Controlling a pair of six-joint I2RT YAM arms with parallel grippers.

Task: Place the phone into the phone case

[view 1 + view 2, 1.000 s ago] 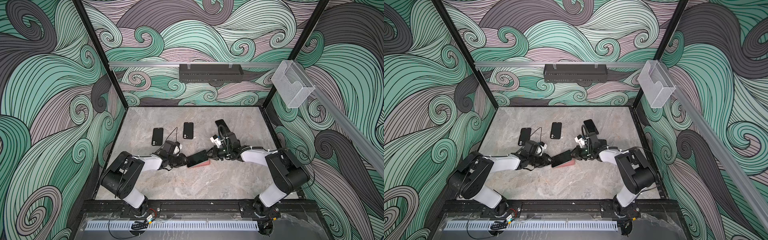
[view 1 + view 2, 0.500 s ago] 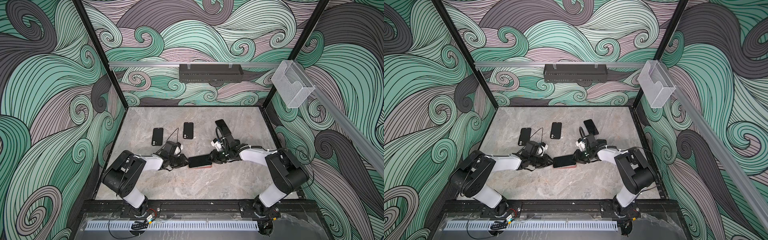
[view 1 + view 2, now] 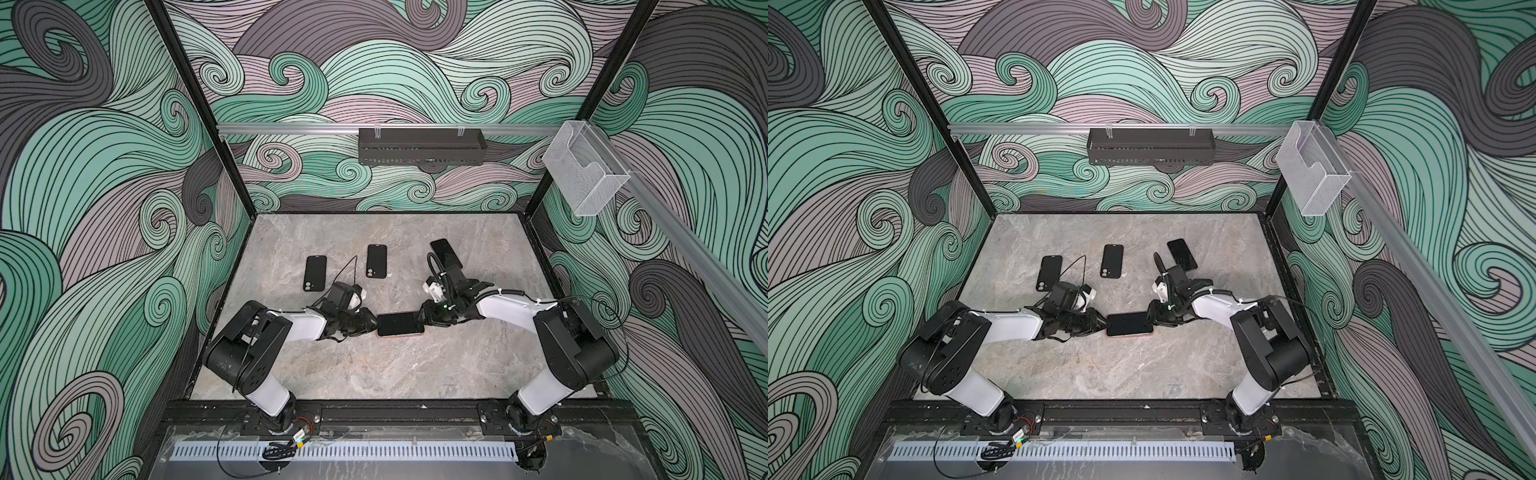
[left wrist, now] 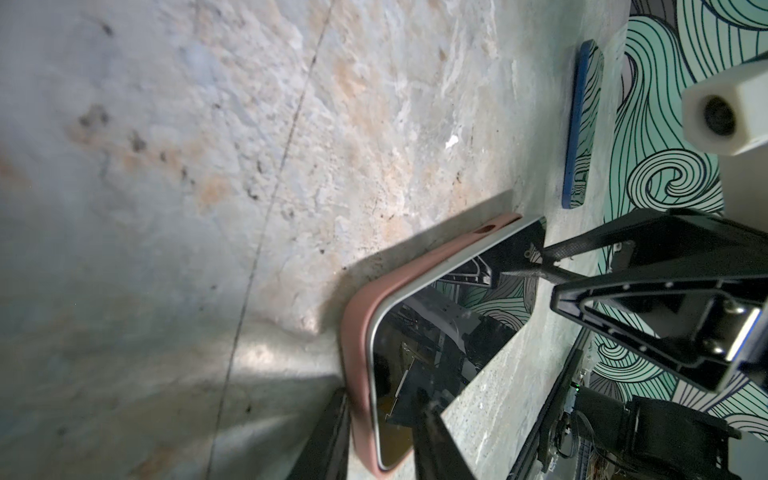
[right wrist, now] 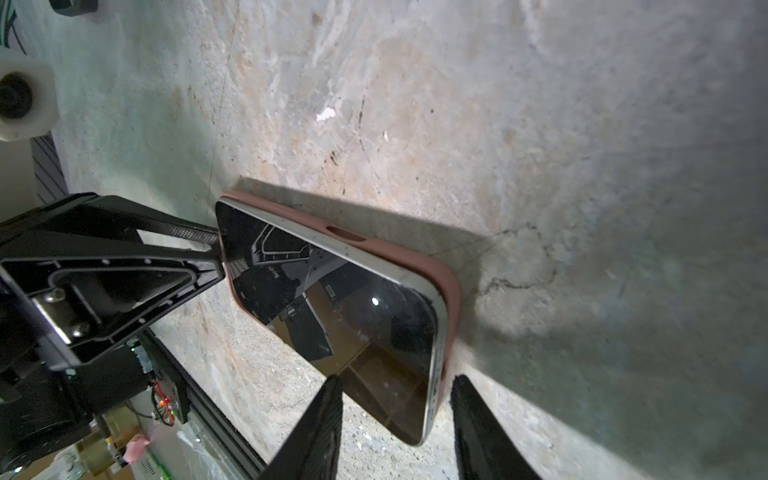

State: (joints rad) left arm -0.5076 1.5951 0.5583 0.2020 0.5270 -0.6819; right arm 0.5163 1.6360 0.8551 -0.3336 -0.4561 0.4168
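No legible text or labels

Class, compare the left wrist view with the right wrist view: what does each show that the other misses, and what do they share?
Only the left wrist view: a blue-edged phone lying flat farther off, and the right arm's white camera housing. Only the right wrist view: the left arm's white camera housing and a dark crack-like line in the table. Both: the phone resting screen-up in the pink case on that table, with the left pincer and right pincer at its opposite short ends.
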